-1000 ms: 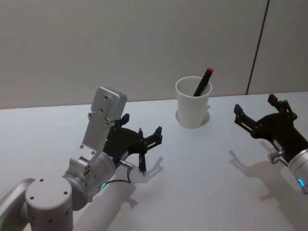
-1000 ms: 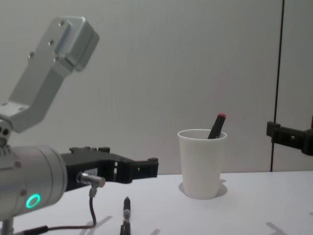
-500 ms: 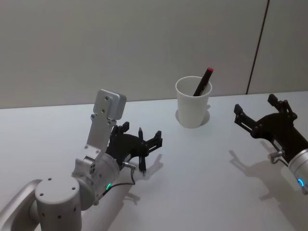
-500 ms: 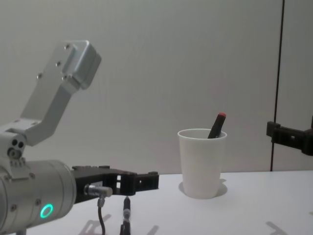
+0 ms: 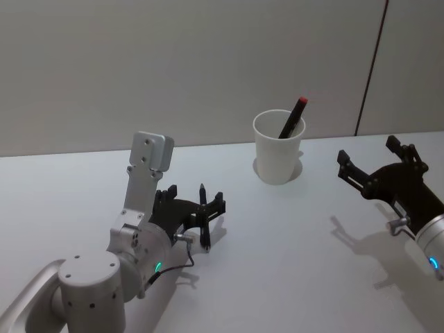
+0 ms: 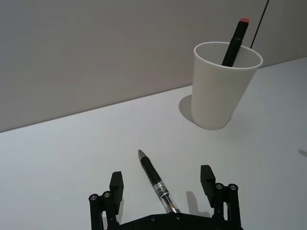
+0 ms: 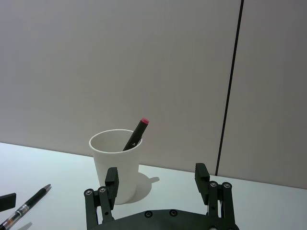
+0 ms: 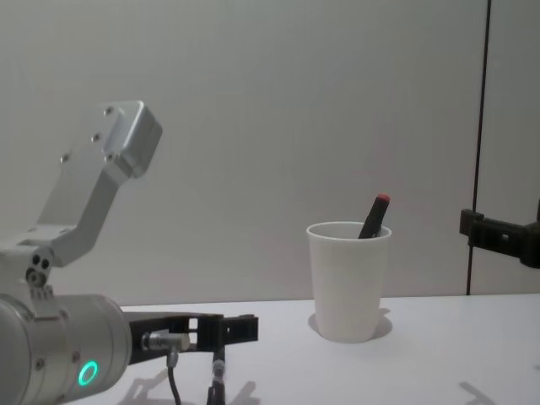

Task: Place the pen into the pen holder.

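A black pen (image 5: 205, 220) with a clear section lies on the white table (image 5: 291, 250), also seen as the pen (image 6: 156, 182) in the left wrist view. My left gripper (image 5: 195, 197) is low over it and open, one finger on each side of the pen, neither touching it. The pen holder (image 5: 279, 154) is a white paper cup standing upright at the back, right of the pen and beyond it. A black marker with a red cap (image 5: 294, 118) leans inside it. My right gripper (image 5: 368, 151) hovers open to the right of the cup, holding nothing.
A grey wall with a dark vertical seam (image 5: 371, 69) rises behind the table. Bare table surface lies between the pen and the cup (image 6: 223, 88), and between the cup (image 7: 116, 167) and my right gripper (image 7: 156, 172).
My left gripper has dropped lower and shifted slightly left, so its open fingers now straddle the pen. The pen, the cup and the right arm have not moved.
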`<act>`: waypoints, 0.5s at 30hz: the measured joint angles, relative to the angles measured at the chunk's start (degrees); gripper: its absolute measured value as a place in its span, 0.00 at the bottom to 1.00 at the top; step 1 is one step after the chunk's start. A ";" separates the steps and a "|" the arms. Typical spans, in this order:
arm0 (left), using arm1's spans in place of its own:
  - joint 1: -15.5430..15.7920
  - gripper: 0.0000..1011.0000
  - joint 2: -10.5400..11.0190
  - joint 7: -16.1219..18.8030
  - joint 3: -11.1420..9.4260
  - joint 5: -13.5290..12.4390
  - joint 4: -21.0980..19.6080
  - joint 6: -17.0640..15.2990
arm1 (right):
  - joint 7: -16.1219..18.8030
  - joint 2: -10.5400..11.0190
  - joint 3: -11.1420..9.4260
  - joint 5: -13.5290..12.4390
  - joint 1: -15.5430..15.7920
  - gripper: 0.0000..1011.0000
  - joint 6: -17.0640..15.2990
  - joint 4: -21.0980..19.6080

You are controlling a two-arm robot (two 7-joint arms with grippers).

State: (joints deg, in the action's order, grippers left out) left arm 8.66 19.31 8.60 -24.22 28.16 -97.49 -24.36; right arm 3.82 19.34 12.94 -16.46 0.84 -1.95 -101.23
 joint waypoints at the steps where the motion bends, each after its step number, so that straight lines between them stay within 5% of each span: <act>1: 0.02 0.99 -0.11 0.22 0.04 0.15 0.09 -0.13 | 0.00 0.00 0.00 0.00 0.00 0.99 0.00 0.00; 15: 0.84 0.99 -1.76 2.12 0.22 0.91 1.38 -3.48 | 0.00 0.00 0.00 0.00 0.00 0.99 0.00 0.00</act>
State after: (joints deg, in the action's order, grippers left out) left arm 9.50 17.55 10.72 -24.00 29.07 -96.11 -27.84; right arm 3.82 19.34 12.94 -16.46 0.84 -1.95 -101.23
